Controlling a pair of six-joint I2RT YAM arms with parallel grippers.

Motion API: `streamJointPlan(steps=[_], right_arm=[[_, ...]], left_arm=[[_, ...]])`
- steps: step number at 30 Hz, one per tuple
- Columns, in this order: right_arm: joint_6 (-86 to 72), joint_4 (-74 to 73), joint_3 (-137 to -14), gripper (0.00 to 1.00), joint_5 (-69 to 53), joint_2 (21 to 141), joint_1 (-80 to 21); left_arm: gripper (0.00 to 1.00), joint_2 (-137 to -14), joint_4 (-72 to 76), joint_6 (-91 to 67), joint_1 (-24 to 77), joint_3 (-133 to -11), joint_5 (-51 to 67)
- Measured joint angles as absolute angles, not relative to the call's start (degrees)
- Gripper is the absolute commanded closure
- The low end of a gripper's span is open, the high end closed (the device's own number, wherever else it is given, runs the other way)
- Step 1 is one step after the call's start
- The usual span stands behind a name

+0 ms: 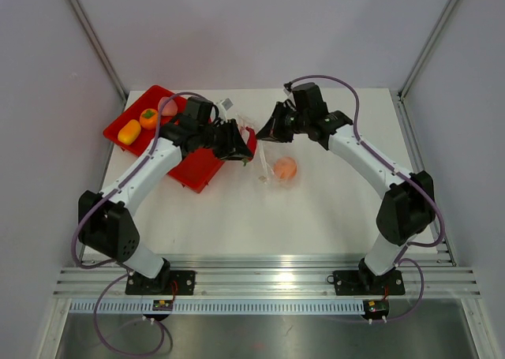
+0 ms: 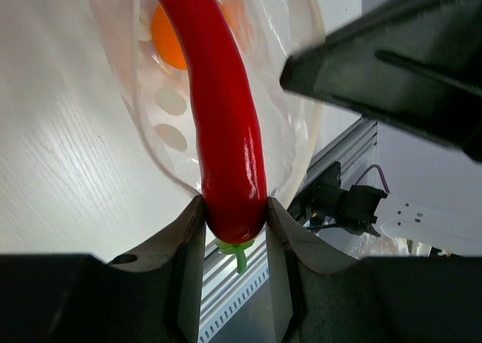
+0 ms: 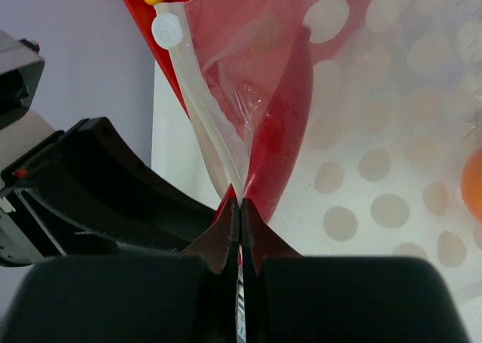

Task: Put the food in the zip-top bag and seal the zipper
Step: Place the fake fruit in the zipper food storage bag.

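Observation:
My left gripper (image 1: 237, 147) (image 2: 235, 222) is shut on the stem end of a glossy red chili pepper (image 2: 226, 117). The chili's tip reaches into the open mouth of the clear dotted zip-top bag (image 1: 272, 160) (image 2: 166, 132). An orange ball (image 1: 284, 168) (image 2: 169, 41) lies inside the bag. My right gripper (image 1: 272, 130) (image 3: 239, 203) is shut on the bag's white zipper strip (image 3: 199, 102) and holds the mouth edge up. The chili shows through the bag film (image 3: 290, 132). A yellow-orange piece (image 1: 129, 132), an orange fruit (image 1: 148, 118) and a pink ball (image 1: 168, 106) sit in the red tray (image 1: 197, 173).
The red tray stands at the table's left, partly under my left arm. The two grippers are close together over the bag mouth; my right gripper's black body (image 2: 392, 64) fills the upper right of the left wrist view. Grey walls enclose the table.

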State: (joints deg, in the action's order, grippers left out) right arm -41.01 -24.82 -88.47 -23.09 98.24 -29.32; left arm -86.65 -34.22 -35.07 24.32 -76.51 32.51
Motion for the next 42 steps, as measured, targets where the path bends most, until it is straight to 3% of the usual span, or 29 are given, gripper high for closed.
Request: streamJointPlan(steps=[6, 8, 10, 11, 14, 17, 27, 35, 40, 42], right_arm=[[-41.01, -24.80, -88.47, 1.00, -23.07, 98.19, -30.04], [-41.04, -24.77, -88.47, 1.00, -23.07, 98.19, -30.06], [-41.04, -24.73, -88.47, 1.00, -23.07, 98.19, -30.11], [-41.06, -24.71, -88.47, 1.00, -23.07, 98.19, -30.11], [-41.08, -24.69, -88.47, 1.00, -23.03, 98.17, -30.11], [-41.19, -24.71, -88.47, 1.00, -22.98, 98.15, -30.15], [-41.23, -24.73, -88.47, 1.00, -22.96, 98.15, -30.17], [-41.19, -24.73, -88.47, 1.00, -22.96, 98.15, -30.24], [-41.12, -24.75, -88.47, 1.00, -22.96, 98.17, -30.24], [-40.82, -24.84, -88.47, 1.00, -22.96, 98.17, -30.24]], left_arm=[[1.00, -90.87, -36.16, -35.77, 25.36, -81.43, 28.23], [0.67, -91.59, -36.97, -36.05, 25.91, -83.00, 26.65], [0.45, -92.09, -37.43, -36.05, 26.35, -84.42, 25.78], [0.29, -92.42, -37.56, -35.88, 26.57, -85.01, 25.47], [0.15, -93.08, -37.89, -35.75, 27.09, -85.80, 25.17], [0.13, -93.27, -38.15, -35.35, 27.46, -85.82, 25.28], [0.25, -92.20, -43.55, -27.66, 26.24, -89.17, 29.50], [0.20, -86.72, -39.90, -26.02, 10.74, -85.91, 37.95], [0.24, -86.43, -39.53, -26.81, 4.95, -84.93, 32.82], [0.16, -88.36, -40.25, -26.87, 3.84, -86.00, 29.56]])
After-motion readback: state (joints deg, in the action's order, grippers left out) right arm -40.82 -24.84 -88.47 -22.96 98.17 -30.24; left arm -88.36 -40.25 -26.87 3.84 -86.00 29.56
